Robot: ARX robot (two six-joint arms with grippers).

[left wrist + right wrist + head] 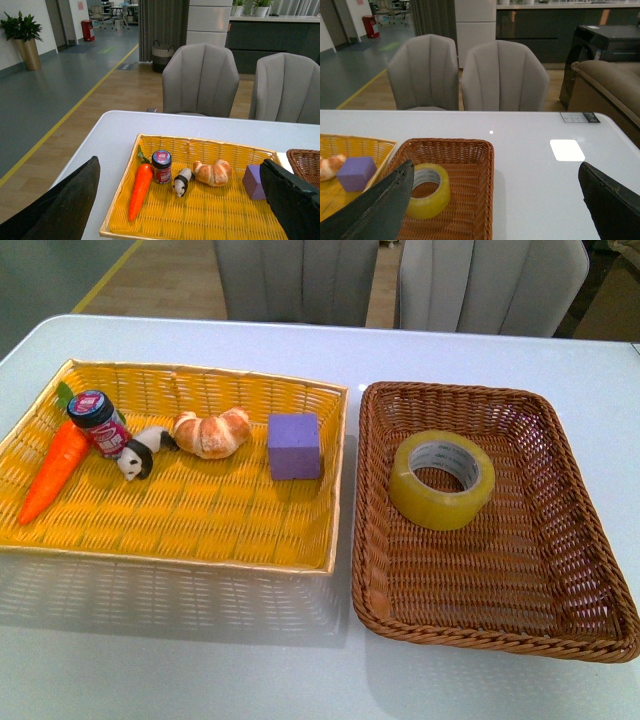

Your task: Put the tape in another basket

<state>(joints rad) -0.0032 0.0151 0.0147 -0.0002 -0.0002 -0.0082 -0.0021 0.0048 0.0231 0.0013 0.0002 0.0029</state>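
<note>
While your front camera shows neither arm, it gives you the tape (442, 480) lying flat in the brown wicker basket (590, 540), toward its far left part. Left of that basket, the yellow basket (180, 530) holds a purple block (294, 446), croissant (211, 432), panda figure (140, 453), small jar (100, 422) and carrot (55, 470). Your wrist views add the left gripper (180, 200) and right gripper (495, 205), both spread wide, holding nothing, plus two grey chairs (470, 75).

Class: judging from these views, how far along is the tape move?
Done: nothing visibly moved; the tape lies alone in the brown basket. In hand: nothing; both pincers are open and empty. Left: grasp it, carry it to the yellow basket.
</note>
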